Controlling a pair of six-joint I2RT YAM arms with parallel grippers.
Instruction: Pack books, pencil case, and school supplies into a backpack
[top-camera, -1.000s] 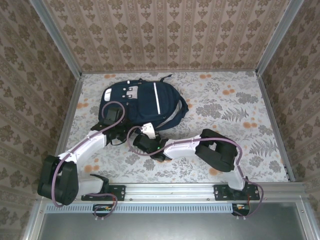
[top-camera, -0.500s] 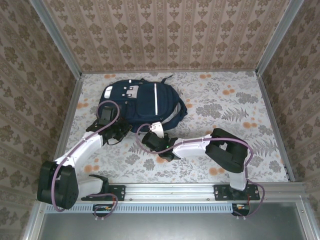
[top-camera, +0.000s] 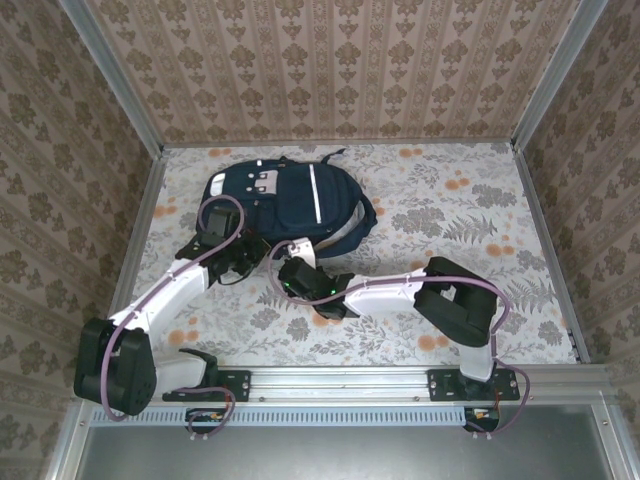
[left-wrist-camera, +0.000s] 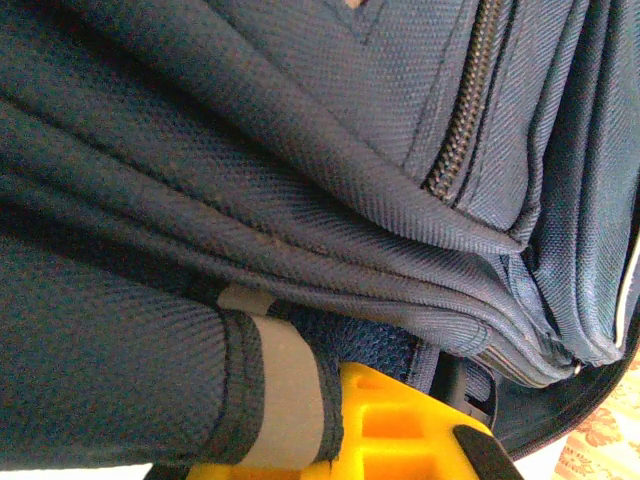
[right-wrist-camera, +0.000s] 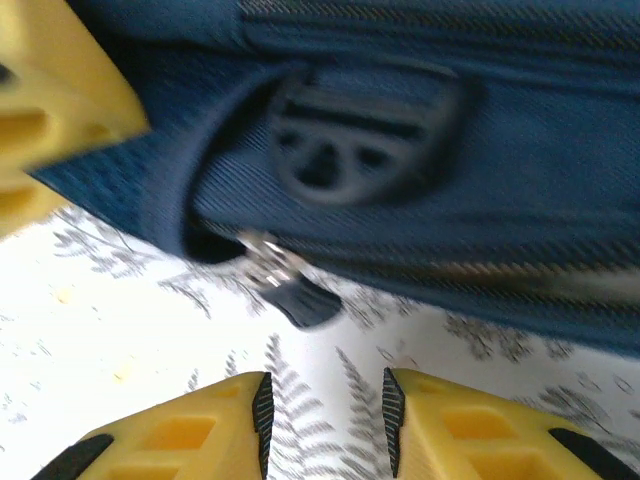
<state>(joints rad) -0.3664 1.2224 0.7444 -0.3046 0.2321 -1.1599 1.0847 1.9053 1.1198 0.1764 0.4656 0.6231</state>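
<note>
The navy backpack (top-camera: 290, 195) lies flat at the back left of the table, with its white stripe and top patch facing up. My left gripper (top-camera: 240, 262) is at its near left edge. In the left wrist view this gripper (left-wrist-camera: 335, 440) is shut on a pale-trimmed fold of backpack fabric (left-wrist-camera: 270, 390). My right gripper (top-camera: 288, 268) hovers at the near edge beside it. In the right wrist view it (right-wrist-camera: 325, 405) stands open with only tablecloth between its fingers. A dark zipper pull (right-wrist-camera: 295, 295) lies just ahead, below a buckle (right-wrist-camera: 345, 140). Books, pencil case and school supplies are out of view.
The floral tablecloth (top-camera: 450, 230) stretches to the right of the backpack, where there is room. Dark straps (top-camera: 362, 215) curl off the backpack's right side. Patterned walls and metal posts (top-camera: 150, 190) close in the table on three sides.
My right gripper's jaws have come apart, and it has shifted a little along the backpack's near edge. My left wrist has edged up toward the backpack, still shut.
</note>
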